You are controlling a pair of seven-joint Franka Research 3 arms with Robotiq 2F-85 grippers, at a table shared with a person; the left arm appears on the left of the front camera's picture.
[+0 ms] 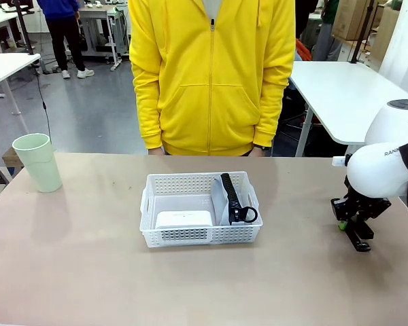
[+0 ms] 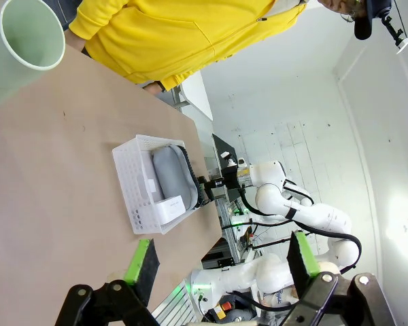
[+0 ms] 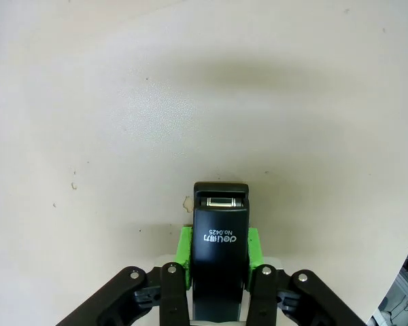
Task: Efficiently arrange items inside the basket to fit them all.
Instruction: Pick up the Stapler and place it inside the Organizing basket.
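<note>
Halfway-ish: the box (image 1: 183, 219) and pouch (image 1: 232, 200) already sit in the basket (image 1: 200, 236) mid-worktop (image 1: 88, 272). The right fingers (image 3: 187, 248) are clamped on the stapler (image 3: 219, 251), well off to the basket's right. The cup (image 1: 38, 161) waits far left, and the left fingers (image 2: 144, 261) are spread, holding nothing.

White perforated basket (image 1: 198, 178) sits mid-frame. Inside it — a small white box (image 1: 183, 219) lying flat at lower left, a grey pouch (image 1: 229, 193) standing on edge at right, black zipper uppermost. Pale green cup (image 1: 37, 161) stands upright, far left. Black stapler (image 1: 360, 240), lower right, clamped in right claw (image 1: 352, 229).
</note>
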